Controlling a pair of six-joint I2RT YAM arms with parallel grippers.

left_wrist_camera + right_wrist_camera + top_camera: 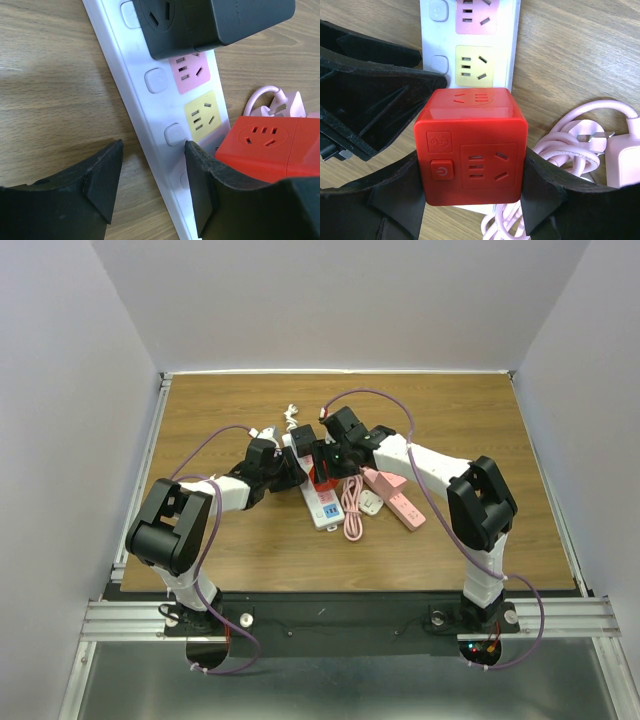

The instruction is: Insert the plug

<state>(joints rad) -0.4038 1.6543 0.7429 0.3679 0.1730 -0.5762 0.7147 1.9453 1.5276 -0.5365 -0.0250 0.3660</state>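
Right gripper point(472, 187) is clenched on the red cube plug point(470, 145), one finger on each side face. Cube sits over the white power strip point(480, 40), just below its yellow socket point(481, 62). Left gripper point(152, 150) is partly closed, jaws straddling the strip's edge beside the cube. Cannot tell whether the cube is seated.

Glossy red plastic cube plug point(470, 147); smooth white plastic power strip point(145, 107); wood-grain table point(50, 75).
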